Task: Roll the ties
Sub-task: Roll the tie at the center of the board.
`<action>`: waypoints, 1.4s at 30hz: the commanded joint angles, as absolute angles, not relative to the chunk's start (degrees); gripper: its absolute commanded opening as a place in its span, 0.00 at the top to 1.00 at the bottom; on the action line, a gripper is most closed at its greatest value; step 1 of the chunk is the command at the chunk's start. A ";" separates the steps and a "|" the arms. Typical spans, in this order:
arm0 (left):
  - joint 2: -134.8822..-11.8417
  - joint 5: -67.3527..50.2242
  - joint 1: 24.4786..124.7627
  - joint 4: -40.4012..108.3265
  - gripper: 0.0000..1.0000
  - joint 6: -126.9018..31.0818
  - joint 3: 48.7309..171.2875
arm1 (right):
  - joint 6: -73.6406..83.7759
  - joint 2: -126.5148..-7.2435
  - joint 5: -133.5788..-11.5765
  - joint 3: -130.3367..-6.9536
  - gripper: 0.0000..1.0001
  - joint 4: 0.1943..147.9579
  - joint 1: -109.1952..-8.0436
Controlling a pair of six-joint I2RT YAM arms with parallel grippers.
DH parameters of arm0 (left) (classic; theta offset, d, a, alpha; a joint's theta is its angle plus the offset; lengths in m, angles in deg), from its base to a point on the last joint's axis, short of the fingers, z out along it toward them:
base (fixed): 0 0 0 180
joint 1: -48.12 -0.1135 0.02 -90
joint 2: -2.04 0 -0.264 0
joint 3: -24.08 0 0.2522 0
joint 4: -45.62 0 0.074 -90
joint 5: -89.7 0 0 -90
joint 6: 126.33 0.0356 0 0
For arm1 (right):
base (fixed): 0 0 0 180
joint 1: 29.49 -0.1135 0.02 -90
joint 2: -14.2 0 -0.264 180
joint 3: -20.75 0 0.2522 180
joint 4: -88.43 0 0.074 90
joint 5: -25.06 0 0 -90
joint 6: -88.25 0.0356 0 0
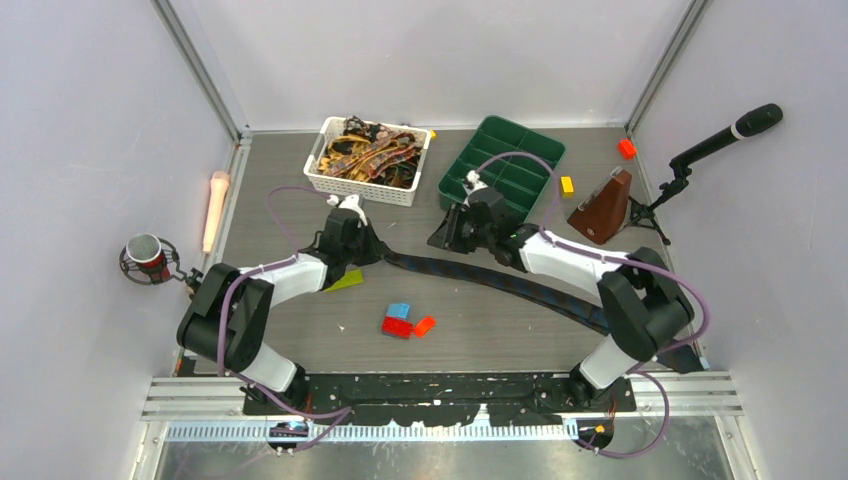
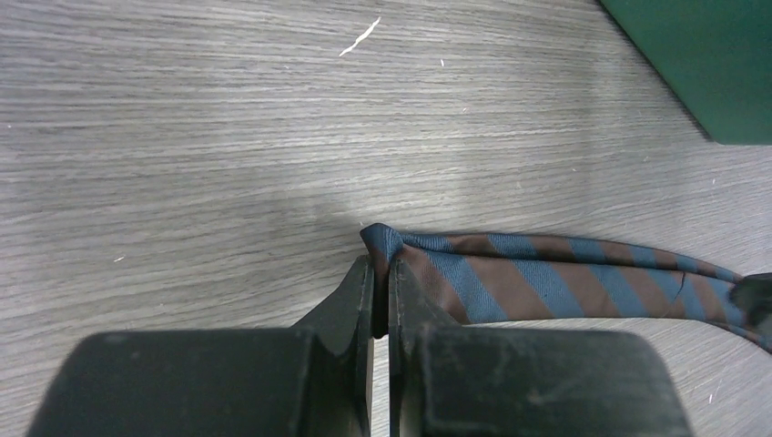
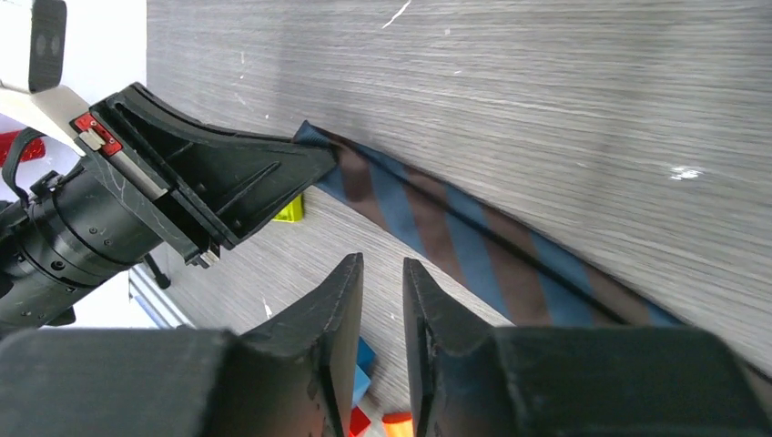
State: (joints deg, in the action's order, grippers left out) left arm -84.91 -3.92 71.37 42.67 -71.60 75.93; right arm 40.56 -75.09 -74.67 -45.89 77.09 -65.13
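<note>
The left pincer (image 2: 380, 266) fills the bottom of its wrist view. Its black fingers (image 2: 350, 300) are closed to a sliver, nipping the end of the striped tie (image 2: 546, 282). That end looks folded over into a blunt nose pointing left, just beyond the fingertips. From there the tie's long axis runs rightward, flat on the grey wood-grain table (image 2: 182, 137).

The tie is a smooth woven band of broad diagonal navy-blue and brown stripes. From above, the tie (image 1: 470, 275) stretches away from the left pincer (image 1: 367, 250) to the right and towards the arm bases, passing under the right arm.

The right pincer (image 3: 382, 266) hangs beside the tie (image 3: 455, 237) with a narrow gap between its fingers and nothing in it. Its tips are close to the left pincer (image 3: 323, 164).

Beyond the left pincer stands a white lattice basket (image 1: 358, 190) heaped with other ties (image 1: 368, 152) in brown, gold and black. Beyond the right pincer (image 1: 450, 235) sits a green compartment tray (image 1: 525, 140). Nearer the bases than either pincer lie glossy red and blue bricks (image 1: 398, 320).
</note>
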 commanded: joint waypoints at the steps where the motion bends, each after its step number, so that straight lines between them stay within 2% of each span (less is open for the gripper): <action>1: -83.65 -2.87 71.50 47.92 0.97 -69.52 76.24 | 40.30 -79.85 -79.57 -50.14 0.74 83.27 -67.57; 4: -84.14 -2.79 71.54 49.90 0.91 -69.43 75.46 | 41.31 -82.64 -80.27 -51.00 0.86 84.97 -68.39; 6: -84.54 -2.84 71.50 50.52 0.86 -69.44 75.31 | 42.42 -84.56 -80.37 -51.43 0.90 86.31 -68.58; 10: -85.41 -2.74 71.50 51.18 0.86 -69.80 75.22 | 45.15 -88.38 -80.72 -51.91 0.95 88.94 -68.69; 24: -87.51 -4.85 71.50 51.90 0.89 -70.39 76.31 | 48.07 -96.54 -84.00 -56.42 0.97 91.54 -68.81; 42: -86.73 -3.69 71.68 51.65 0.90 -70.26 76.37 | 48.15 -101.63 -80.84 -62.26 1.00 84.23 -68.86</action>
